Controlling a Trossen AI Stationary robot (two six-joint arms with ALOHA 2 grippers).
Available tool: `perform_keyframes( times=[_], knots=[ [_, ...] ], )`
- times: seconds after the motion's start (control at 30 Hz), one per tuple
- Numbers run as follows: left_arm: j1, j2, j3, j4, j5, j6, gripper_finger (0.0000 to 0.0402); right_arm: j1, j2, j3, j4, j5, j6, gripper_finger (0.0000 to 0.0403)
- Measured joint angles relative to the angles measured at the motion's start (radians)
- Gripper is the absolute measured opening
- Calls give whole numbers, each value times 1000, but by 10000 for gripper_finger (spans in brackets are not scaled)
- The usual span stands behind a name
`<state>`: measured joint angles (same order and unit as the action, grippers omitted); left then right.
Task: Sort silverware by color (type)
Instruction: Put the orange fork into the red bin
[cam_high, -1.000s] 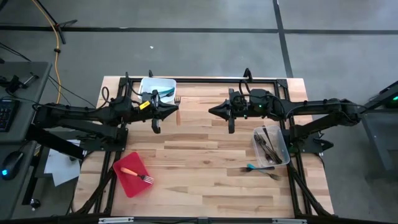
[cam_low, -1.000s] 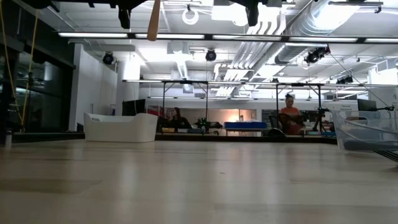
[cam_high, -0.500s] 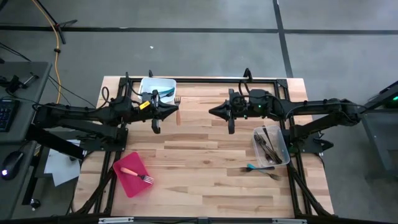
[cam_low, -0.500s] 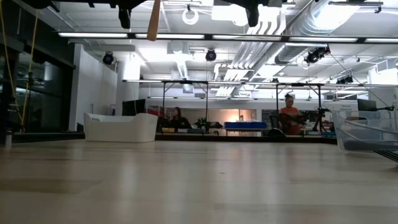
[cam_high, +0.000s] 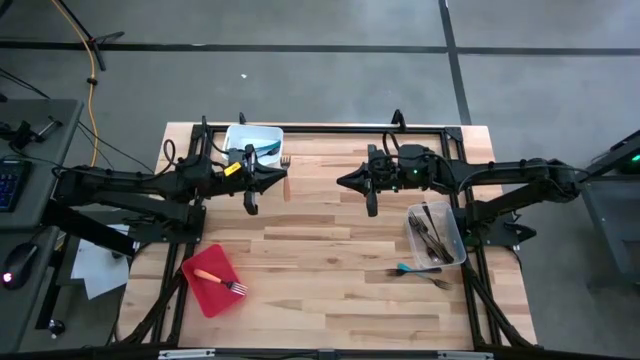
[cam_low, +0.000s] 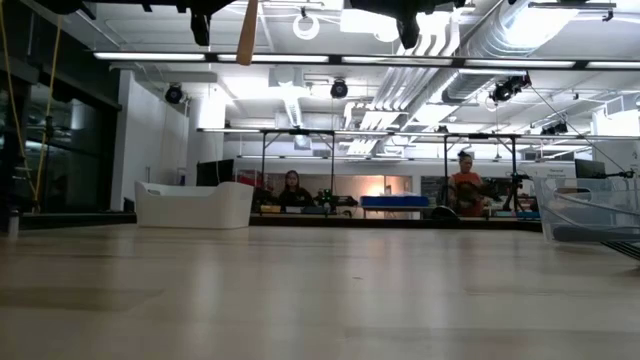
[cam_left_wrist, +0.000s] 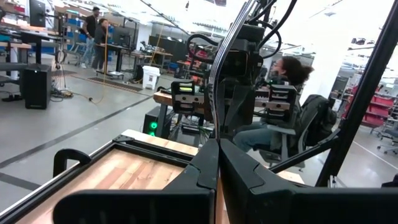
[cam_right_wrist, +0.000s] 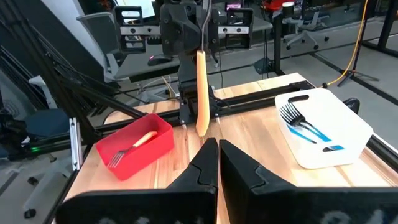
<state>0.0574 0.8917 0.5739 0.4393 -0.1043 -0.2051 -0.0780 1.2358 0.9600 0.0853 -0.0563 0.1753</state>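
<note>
Red tray (cam_high: 205, 270) (orange-handled fork (cam_high: 218, 280))

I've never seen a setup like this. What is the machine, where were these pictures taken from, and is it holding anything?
It is a robot with two dark arms working over a wooden table. Each arm ends in a two-finger pincer.

One picture looks straight down on everything, one looks level across the tabletop into the room, and the other two come from cameras on each arm's wrist.

On the table:
- a white tub with teal forks in it
- a red tray with an orange-handled fork
- a clear tub of dark forks
- a loose teal fork near the clear tub

The left pincer is shut on an orange fork, holding it up in the air. The right pincer is shut and empty, facing the left one.
</note>
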Motion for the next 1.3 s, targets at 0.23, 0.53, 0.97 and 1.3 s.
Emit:
perform_keyframes(
  times=[0.23, 0.53, 0.97, 1.3],
  knots=[
    [0, 0, 0, 0, 0, 0, 0, 0, 0, 0, 0, 0, 0, 0],
    [1, 0, 0, 0, 30, 5, 0, 0, 0, 0, 0, 71, -1, 0],
    [-305, 0, 225, -560, 21, -10, 0, 0, 0, 0, -25, 80, -47, 0],
    [-642, 37, 455, -1089, -261, -180, 0, -2, 0, 0, -84, 80, -72, 0]
  ],
)
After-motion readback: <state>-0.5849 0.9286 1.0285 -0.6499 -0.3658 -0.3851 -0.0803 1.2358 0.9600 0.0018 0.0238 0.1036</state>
